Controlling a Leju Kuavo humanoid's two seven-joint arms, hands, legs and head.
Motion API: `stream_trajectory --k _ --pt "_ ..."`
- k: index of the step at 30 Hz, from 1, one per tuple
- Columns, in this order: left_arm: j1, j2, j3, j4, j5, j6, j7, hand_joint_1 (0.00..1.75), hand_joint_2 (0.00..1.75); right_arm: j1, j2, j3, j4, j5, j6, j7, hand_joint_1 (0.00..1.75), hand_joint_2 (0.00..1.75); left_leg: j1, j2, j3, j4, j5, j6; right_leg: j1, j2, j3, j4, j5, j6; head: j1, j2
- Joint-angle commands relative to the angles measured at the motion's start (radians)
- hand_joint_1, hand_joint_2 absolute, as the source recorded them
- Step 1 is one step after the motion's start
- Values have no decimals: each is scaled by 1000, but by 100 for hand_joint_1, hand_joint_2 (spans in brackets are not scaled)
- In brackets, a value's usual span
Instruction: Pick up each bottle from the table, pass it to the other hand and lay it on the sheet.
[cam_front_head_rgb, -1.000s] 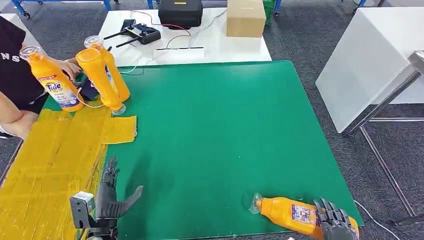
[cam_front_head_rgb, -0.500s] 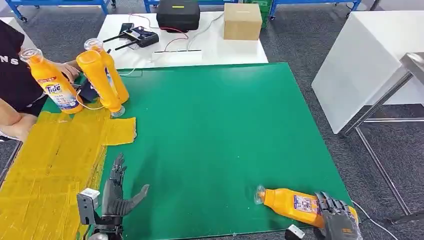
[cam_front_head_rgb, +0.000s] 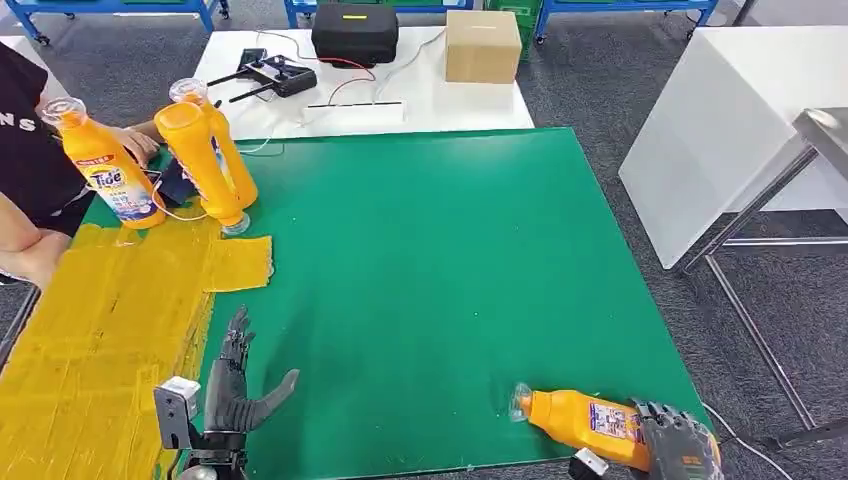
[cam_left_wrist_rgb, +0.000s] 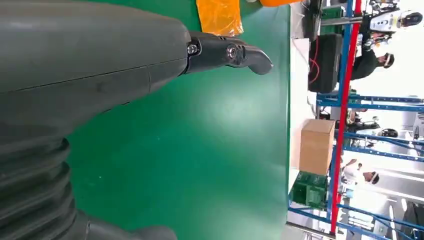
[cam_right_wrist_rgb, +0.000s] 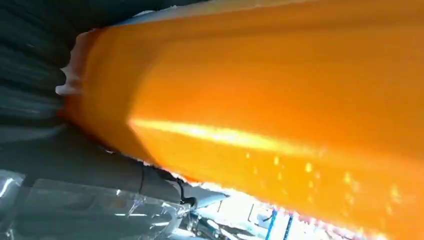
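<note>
Green-covered tabletop (cam_front_head_rgb: 420, 280) carries a yellow sheet (cam_front_head_rgb: 90, 320) along its left side. Three orange plastic bottles (cam_front_head_rgb: 205, 150) stand at the sheet's far end, beside a person's hand (cam_front_head_rgb: 135, 140). A fourth orange bottle with a label (cam_front_head_rgb: 580, 420) lies on its side at the near right corner, where the right hand (cam_front_head_rgb: 675, 448) apparently grips its base. The left hand (cam_front_head_rgb: 235, 385) hovers spread, holding nothing, beside the sheet.
</note>
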Motion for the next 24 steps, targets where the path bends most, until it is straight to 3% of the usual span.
stream_trajectory --k 1,4,7,14,19,20,22,24 --pt "-18 11 26 63 8 -6 -8 0 175 64 -91 289 -84 -285 86 -44 175 175 1 0 -1 0 0 -2 1 0 -2 0 0 -1 0 0" --pt "-30 17 30 84 10 -19 -22 0 175 110 -221 466 -203 -524 121 -76 175 175 1 3 -2 0 -1 -2 1 3 -2 0 0 -1 1 0" --pt "-65 21 25 128 12 -23 -29 0 175 89 -341 669 -272 -793 116 -100 175 175 2 4 -3 1 -1 -3 1 5 -4 1 1 -2 0 0" --pt "-96 26 2 163 26 -18 -35 0 175 -5 -420 854 -250 -977 63 -125 175 175 2 -7 -8 -1 4 -3 1 -7 -5 0 -1 -1 0 0" --pt "-103 30 -10 171 28 -17 -35 0 175 -54 -419 907 -229 -1031 40 -145 175 175 2 -9 -11 -1 4 -2 1 -7 -8 0 0 0 0 0" --pt "-103 30 -11 169 30 -15 -36 0 175 -69 -409 912 -229 -1070 22 -197 175 175 2 -9 -10 -1 3 -2 1 -8 -8 0 -1 0 0 0" --pt "-96 28 -9 157 32 -12 -36 0 175 -108 -337 855 -217 -1114 14 -263 175 175 2 -9 -11 -1 4 -3 1 -8 -8 0 0 0 0 0" --pt "-80 21 -3 137 34 -10 -34 0 175 -125 -245 740 -209 -1102 116 -283 175 175 2 -8 -13 -1 4 -3 1 -6 -10 0 0 0 0 0"
